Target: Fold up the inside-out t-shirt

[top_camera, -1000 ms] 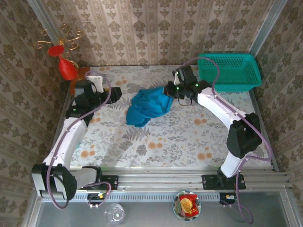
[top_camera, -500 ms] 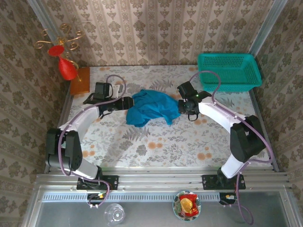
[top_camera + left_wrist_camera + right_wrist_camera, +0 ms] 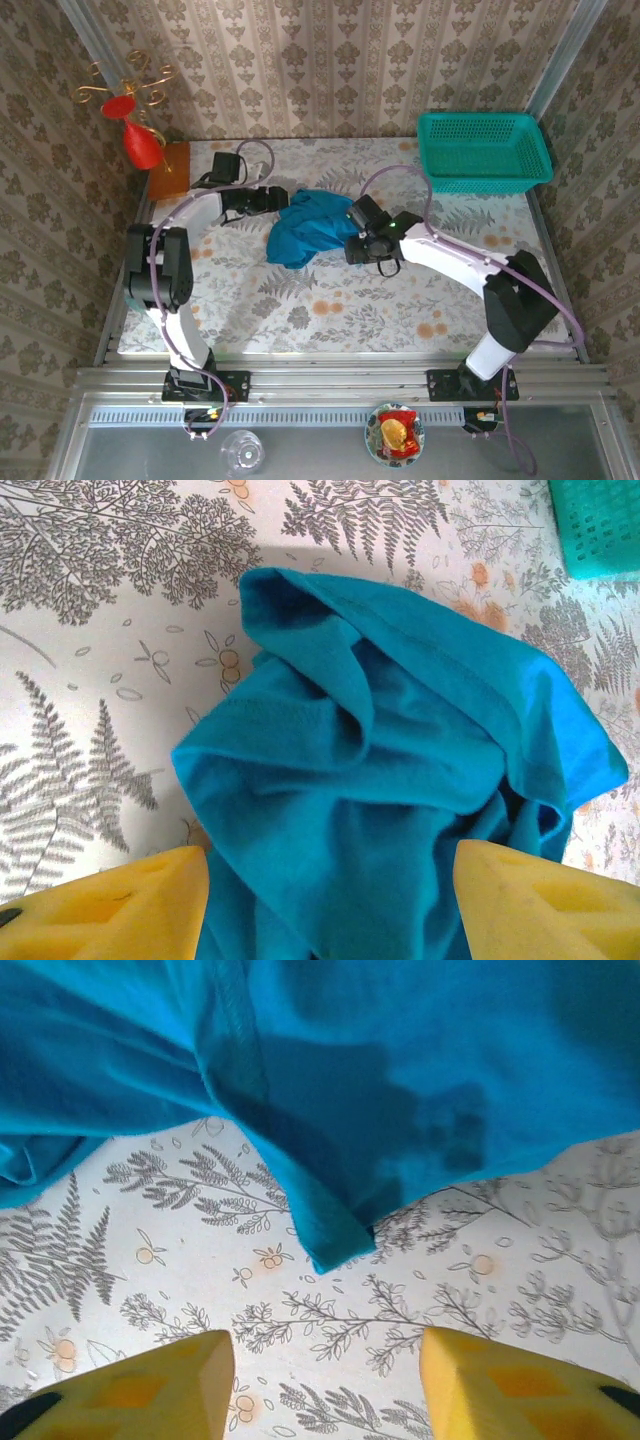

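Note:
The inside-out t-shirt (image 3: 308, 228) lies in a crumpled bright blue heap on the flowered tablecloth at the table's middle back. My left gripper (image 3: 279, 200) is at its upper-left edge. In the left wrist view the jaws of this gripper (image 3: 330, 912) stand open, with the yellow fingers (image 3: 120, 905) on either side of a fold of the t-shirt (image 3: 380, 760). My right gripper (image 3: 359, 240) is at the heap's lower-right edge. It (image 3: 325, 1385) is open over bare tablecloth, and a hemmed corner of the t-shirt (image 3: 330, 1245) lies just ahead of its fingertips.
A teal mesh basket (image 3: 485, 150) stands at the back right, its corner (image 3: 600, 525) visible from the left wrist. A red ornament (image 3: 140, 145) and an orange block (image 3: 170, 170) sit at the back left. A snack plate (image 3: 395, 432) and a glass (image 3: 243, 452) lie below the rail.
The left arm swung in from the left to the t-shirt's upper-left edge. The right gripper moved from the heap's upper right to its lower right and opened, letting the cloth go.

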Controlling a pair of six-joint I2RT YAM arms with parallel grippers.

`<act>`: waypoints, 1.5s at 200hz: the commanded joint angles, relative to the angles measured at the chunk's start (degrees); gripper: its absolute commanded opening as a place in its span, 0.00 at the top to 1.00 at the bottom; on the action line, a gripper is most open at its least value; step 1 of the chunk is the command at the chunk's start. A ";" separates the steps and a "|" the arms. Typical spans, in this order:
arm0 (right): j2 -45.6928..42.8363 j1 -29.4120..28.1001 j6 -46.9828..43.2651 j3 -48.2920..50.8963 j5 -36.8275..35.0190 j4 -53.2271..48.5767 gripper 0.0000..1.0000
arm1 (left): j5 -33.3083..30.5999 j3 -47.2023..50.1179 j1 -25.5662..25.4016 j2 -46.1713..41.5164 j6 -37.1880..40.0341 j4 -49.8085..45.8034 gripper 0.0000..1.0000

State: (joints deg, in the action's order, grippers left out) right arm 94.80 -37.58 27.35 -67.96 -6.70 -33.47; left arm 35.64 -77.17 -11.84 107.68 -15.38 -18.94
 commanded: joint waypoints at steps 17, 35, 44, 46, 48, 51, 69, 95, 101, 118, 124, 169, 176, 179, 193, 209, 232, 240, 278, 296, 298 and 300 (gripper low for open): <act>5.76 -0.28 1.03 1.56 0.64 6.07 0.39 | 2.81 -4.35 0.31 4.03 2.73 -4.79 0.32; 8.41 -0.19 0.82 0.44 0.40 7.12 0.39 | 1.74 -5.89 0.27 6.06 3.91 -5.47 0.32; 9.72 -0.19 0.99 -0.12 0.26 7.66 0.39 | 1.54 -6.73 0.29 7.30 4.16 -5.81 0.32; 10.01 -0.20 1.02 -0.25 0.17 7.71 0.39 | 1.54 -6.94 0.27 7.59 4.27 -5.95 0.32; 10.16 -0.21 1.16 -0.35 0.01 7.83 0.39 | 1.50 -7.05 0.31 7.87 4.29 -6.03 0.32; 10.65 -0.21 1.31 -0.52 -0.29 8.00 0.39 | 1.47 -7.35 0.33 8.26 4.30 -6.09 0.33; 12.32 -0.19 2.08 -1.09 -2.28 8.29 0.42 | 1.52 -8.48 0.23 10.03 3.91 -5.75 0.34; 12.82 0.03 2.66 -1.15 -5.72 8.84 0.53 | 2.05 -9.37 0.25 11.96 2.68 -4.06 0.36; 12.71 0.12 2.62 -1.04 -5.95 9.06 0.56 | 2.15 -9.72 0.26 12.42 2.40 -3.88 0.37; 12.15 0.32 2.77 -0.37 -6.48 9.88 0.63 | 2.11 -10.63 0.32 13.46 2.02 -3.35 0.40; 11.90 0.40 2.86 -0.22 -6.48 10.07 0.67 | 2.02 -10.93 0.32 13.76 1.85 -3.22 0.41; 9.04 0.85 2.81 0.75 -8.01 9.57 0.88 | 2.05 -14.33 0.50 16.35 0.92 -2.50 0.42; 8.36 1.00 2.79 1.00 -8.27 9.57 0.90 | 2.40 -14.97 0.51 16.87 0.87 -2.69 0.42; 8.04 1.06 2.79 1.15 -8.29 9.52 0.90 | 2.57 -15.22 0.50 17.05 0.87 -2.68 0.42; 6.49 1.45 2.66 1.75 -8.63 9.48 0.95 | 3.14 -16.16 0.52 17.77 0.79 -2.94 0.44; 4.82 1.97 2.49 2.24 -9.26 9.05 0.99 | 3.06 -16.71 0.50 18.31 0.85 -3.03 0.44; 2.52 2.85 2.35 2.85 -9.65 8.60 1.00 | 3.16 -17.51 0.55 18.87 0.84 -3.29 0.50; 1.75 3.19 2.29 2.94 -9.63 8.43 1.00 | 3.38 -17.75 0.56 18.97 0.79 -3.38 0.55; -0.92 4.56 1.46 1.84 -10.29 7.07 1.00 | 2.69 -16.84 0.88 15.17 0.73 -2.43 0.86; -2.51 5.83 0.22 -0.02 -10.97 6.04 1.00 | 2.24 -16.56 1.70 11.29 0.21 -1.95 0.93; -2.69 6.00 0.04 -0.30 -11.06 5.92 1.00 | 2.15 -16.53 1.87 10.79 0.07 -1.84 0.93; -2.83 6.22 -0.14 -0.49 -11.14 5.78 1.00 | 2.02 -16.51 2.01 10.25 -0.03 -1.77 0.93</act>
State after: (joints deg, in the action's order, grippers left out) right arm 95.26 -32.97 29.26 -65.91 -14.81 -24.86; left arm 37.69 -93.12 -11.46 124.97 -15.03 -21.67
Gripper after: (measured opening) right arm 0.071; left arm 0.088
